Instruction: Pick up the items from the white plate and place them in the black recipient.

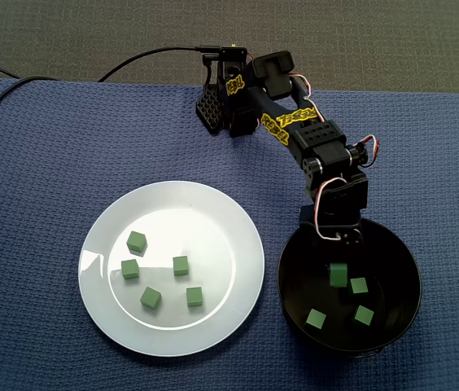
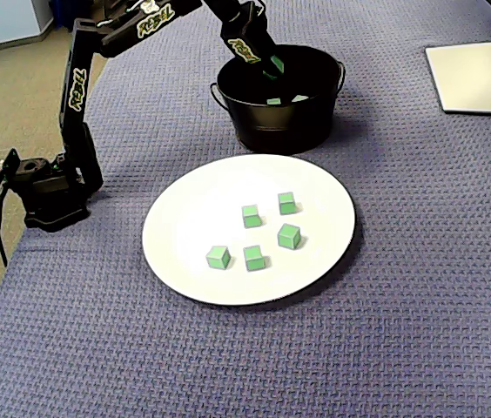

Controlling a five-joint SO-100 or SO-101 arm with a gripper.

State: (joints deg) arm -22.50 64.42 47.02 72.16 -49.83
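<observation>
Plate: the white plate is set on the blue cloth. The black recipient stands just beside it, at 3 o'clock in the fixed view from above and at 12 o'clock in the lower fixed view.
Plate cubes: five green cubes are counted on the plate in both fixed views. From above, one cube is seen at 10 o'clock, one cube at 9 o'clock, one cube near the middle, one cube at 7 o'clock and one cube at 5 o'clock. All are apart from one another.
Recipient cubes: three cubes are seen resting inside. One is near the middle, one at 5 o'clock and one between 7 and 8 o'clock.
Fourth cube: a fourth cube is seen right at the gripper's tip, inside the rim and above the resting three.
Gripper: the gripper is lowered into the mouth of the recipient at 12 o'clock, at the end of the arm. Its dark fingers are lost against the dark wall, so it cannot be told whether the fourth cube is clamped or already let go.
Done: three deliveries are judged complete, and a fourth is at the point of release.
Left: five cubes are yet to be fetched from the plate, so the task is judged a little under halfway.
</observation>
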